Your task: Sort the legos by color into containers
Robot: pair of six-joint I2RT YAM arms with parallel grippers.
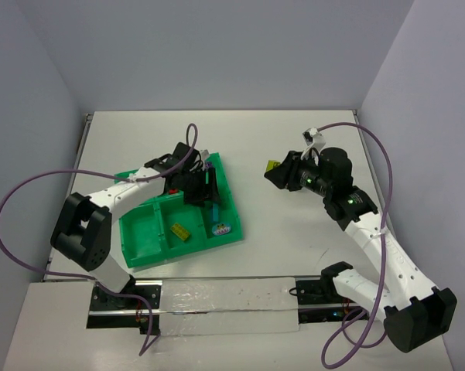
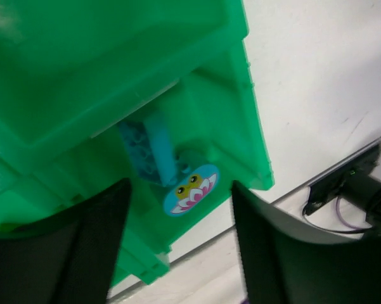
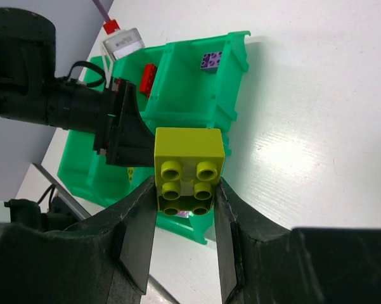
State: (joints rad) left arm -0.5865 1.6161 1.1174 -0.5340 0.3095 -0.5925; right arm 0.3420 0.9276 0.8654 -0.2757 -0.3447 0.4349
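Legos are sitting in the green tray: a yellow-green brick in the near middle compartment, and light blue bricks in the near right corner compartment beside a frog sticker. The left gripper is hovering over that corner, fingers spread wide and gripping nothing. Right of the tray, the right gripper is clamping a second yellow-green brick over the table.
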